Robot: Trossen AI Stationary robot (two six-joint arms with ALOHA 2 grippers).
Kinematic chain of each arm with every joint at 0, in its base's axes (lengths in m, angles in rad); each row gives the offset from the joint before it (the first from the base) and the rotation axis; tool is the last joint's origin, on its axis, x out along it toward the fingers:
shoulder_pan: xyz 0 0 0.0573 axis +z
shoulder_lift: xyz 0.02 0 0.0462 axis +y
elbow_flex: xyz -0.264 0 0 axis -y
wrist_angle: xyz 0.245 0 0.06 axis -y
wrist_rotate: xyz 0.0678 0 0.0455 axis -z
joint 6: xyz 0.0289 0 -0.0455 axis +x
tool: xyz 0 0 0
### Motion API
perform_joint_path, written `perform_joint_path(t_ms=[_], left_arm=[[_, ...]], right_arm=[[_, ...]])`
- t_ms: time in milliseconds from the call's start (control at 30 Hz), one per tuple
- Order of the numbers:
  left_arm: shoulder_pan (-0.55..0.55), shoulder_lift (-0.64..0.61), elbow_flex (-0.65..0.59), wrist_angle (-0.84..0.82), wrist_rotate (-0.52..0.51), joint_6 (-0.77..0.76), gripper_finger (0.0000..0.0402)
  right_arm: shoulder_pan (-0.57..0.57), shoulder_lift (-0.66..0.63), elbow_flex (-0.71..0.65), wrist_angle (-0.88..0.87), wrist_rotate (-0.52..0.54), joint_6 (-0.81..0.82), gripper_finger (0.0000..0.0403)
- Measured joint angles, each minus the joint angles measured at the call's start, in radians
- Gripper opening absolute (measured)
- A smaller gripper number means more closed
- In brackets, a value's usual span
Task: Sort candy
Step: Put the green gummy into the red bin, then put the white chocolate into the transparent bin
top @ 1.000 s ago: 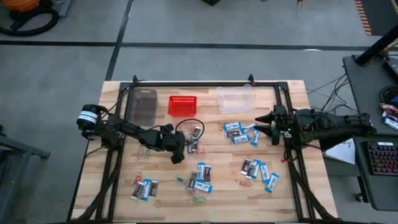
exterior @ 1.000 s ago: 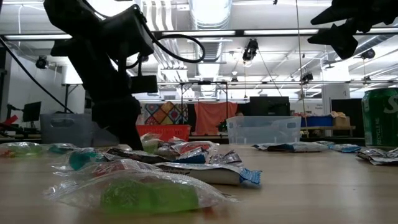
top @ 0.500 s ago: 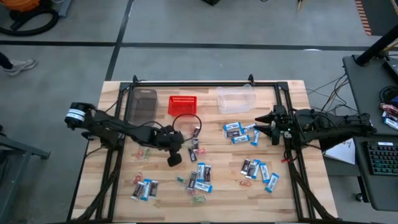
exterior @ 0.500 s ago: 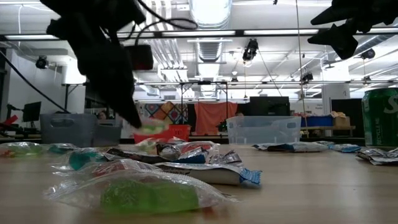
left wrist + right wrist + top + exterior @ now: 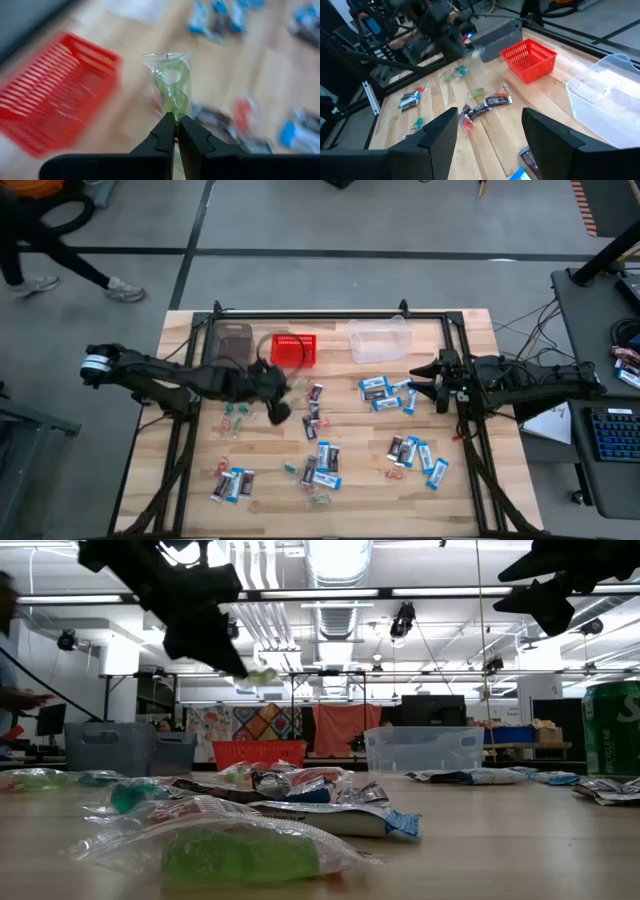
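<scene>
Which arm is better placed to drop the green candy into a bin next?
The left. Its gripper is shut on the green candy, lifted off the table close to the red basket. The right gripper hangs open and empty over the blue-and-white packets, farther away.

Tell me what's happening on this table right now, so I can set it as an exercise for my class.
A two-armed robot is sorting sweets. The left tool is shut on a green candy in a clear wrapper, held in the air near the red mesh basket. The right tool waits open, raised off the tabletop, at the table's right side. Blue-and-white packets, dark brown mini bars and small twist-wrapped pieces lie scattered on the wooden table. A grey bin and a clear plastic bin stand beside the basket.
</scene>
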Motion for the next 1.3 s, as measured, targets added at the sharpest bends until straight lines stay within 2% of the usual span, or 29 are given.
perform_joint_path(t_ms=[200,333,433,733,1067,1200,1300], left_arm=[[0.214,0.009,0.011,0.000,-0.004,0.073,0.0000],[0.341,0.061,0.010,0.001,0.049,0.107,0.0000],[0.392,0.101,0.010,0.034,0.089,0.145,0.0000],[0.422,0.164,0.010,0.061,0.093,0.178,0.0007],[0.422,0.162,0.010,0.060,0.096,0.178,0.0075],[0.422,0.159,0.010,0.061,0.128,0.178,0.0093],[0.412,0.146,0.009,0.077,0.202,0.178,0.0097]], right_arm=[[0.000,0.012,0.000,0.000,0.000,0.000,0.0215],[0.000,0.024,0.000,0.000,0.000,0.000,0.0215],[0.000,0.032,0.000,0.000,0.000,0.000,0.0215],[0.000,0.039,0.003,0.000,0.000,0.000,0.0215],[0.000,0.039,0.003,0.000,0.020,0.000,0.0215],[0.000,0.039,0.003,0.000,0.073,0.003,0.0215],[0.000,0.039,0.003,0.000,0.079,0.004,0.0215]])
